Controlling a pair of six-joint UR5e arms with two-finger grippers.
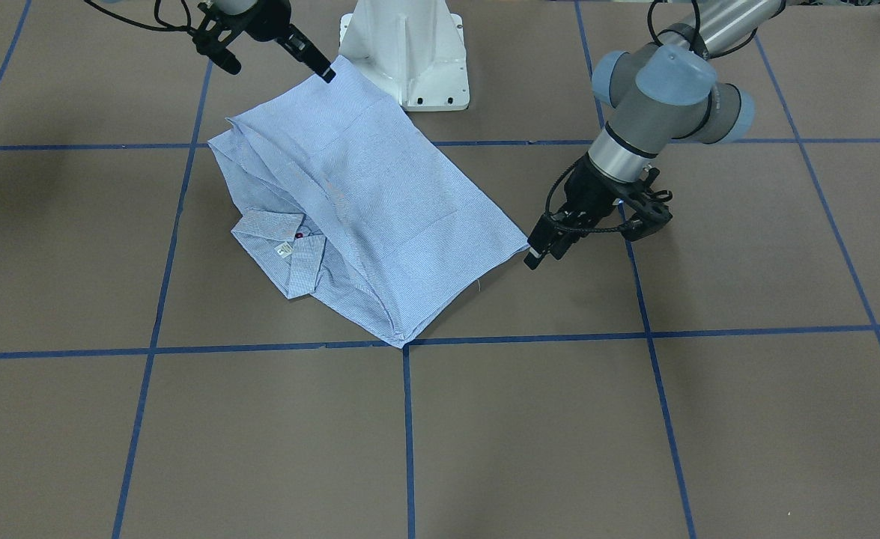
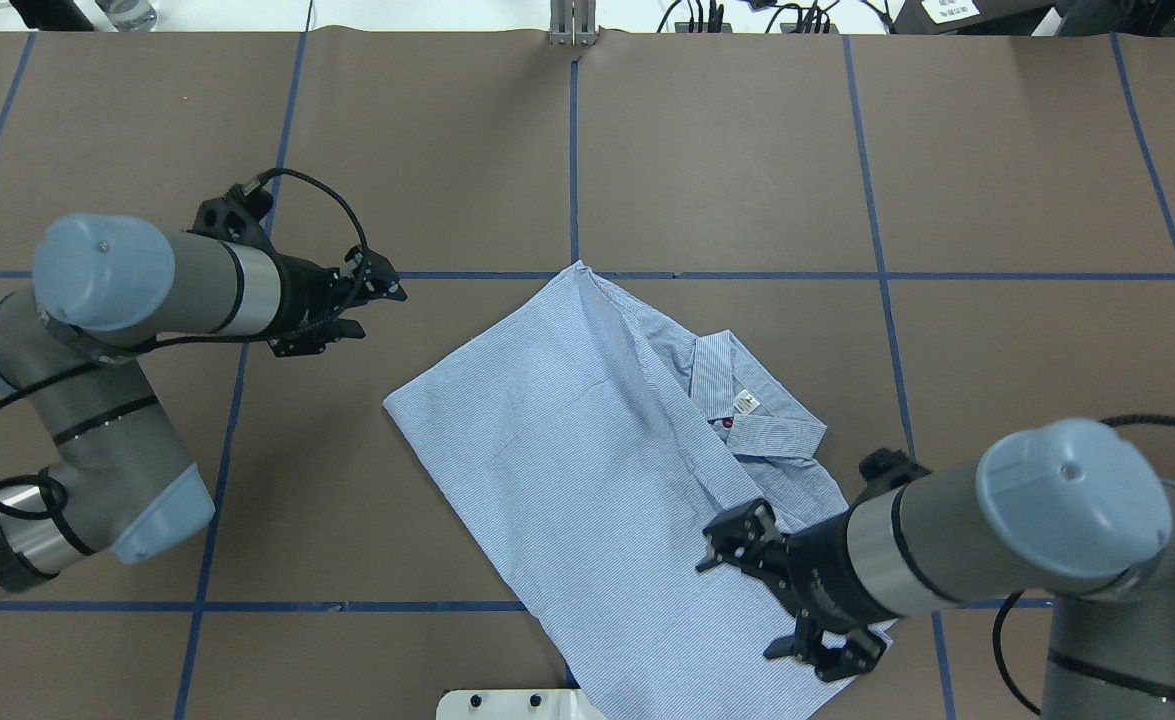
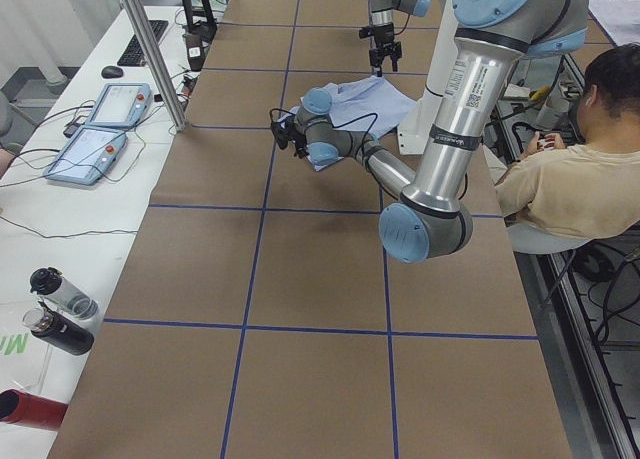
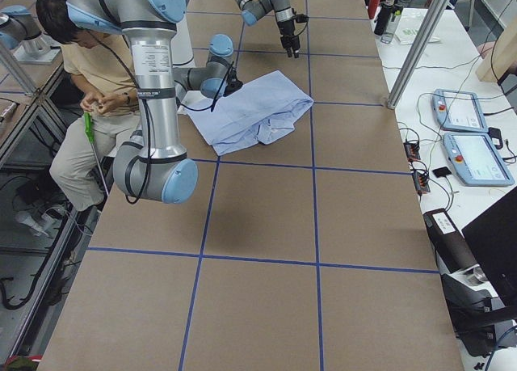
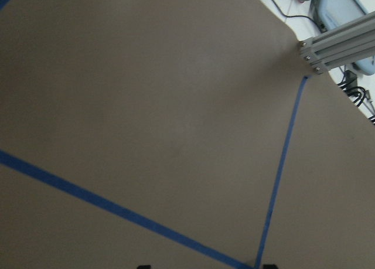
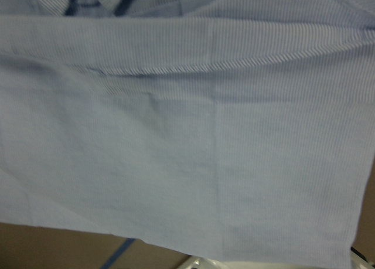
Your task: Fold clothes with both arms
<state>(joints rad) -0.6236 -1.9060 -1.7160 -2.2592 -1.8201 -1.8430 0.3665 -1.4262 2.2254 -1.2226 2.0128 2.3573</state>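
The light blue striped shirt (image 1: 380, 195) lies folded on the brown table, its collar and white label (image 1: 284, 251) showing at one side. It also shows in the overhead view (image 2: 567, 450) and fills the right wrist view (image 6: 187, 134). My left gripper (image 1: 544, 253) is open and empty, just off the shirt's side corner. In the overhead view it (image 2: 377, 310) hangs apart from the cloth. My right gripper (image 1: 281, 71) is open over the shirt's edge near the base, both fingertips well above the cloth. It also shows in the overhead view (image 2: 737, 608).
The white pedestal base (image 1: 410, 52) stands just behind the shirt. Blue tape lines (image 1: 407, 419) cross the table. A seated person (image 3: 570, 179) is beside the robot. Teach pendants (image 4: 468, 137) and bottles (image 3: 60, 309) lie on the side bench.
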